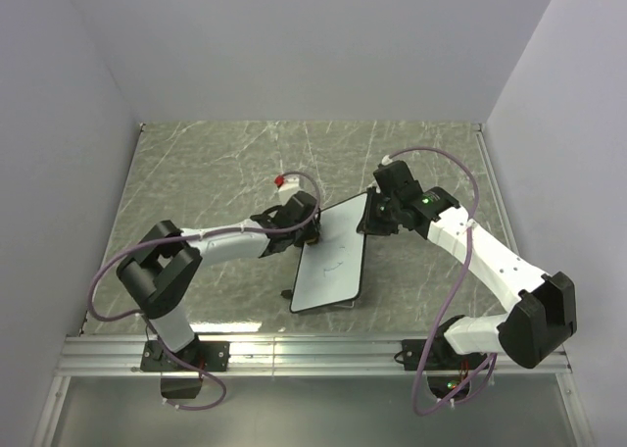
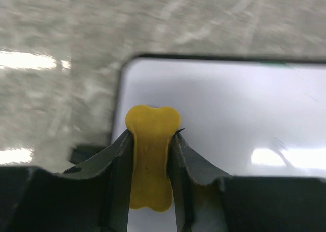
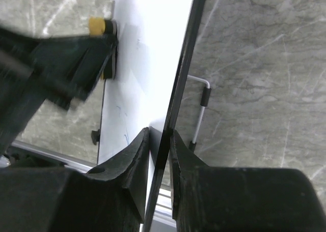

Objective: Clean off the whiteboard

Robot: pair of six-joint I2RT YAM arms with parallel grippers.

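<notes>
Between right tool (image 3: pixel 159 136) tips, whiteboard (image 3: pixel 147 49) edge pinched, left tool (image 2: pixel 152 140) clamped on yellow eraser (image 2: pixel 153 119) over it

No text, label, brand or number can be read in any view. The whiteboard (image 1: pixel 323 282) carries only faint blue scribbles (image 1: pixel 335 265), too loose and small to form legible letters or digits.

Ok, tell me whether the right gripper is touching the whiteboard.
Touching: the right wrist view shows the right gripper clamped on the edge of the whiteboard.
</notes>
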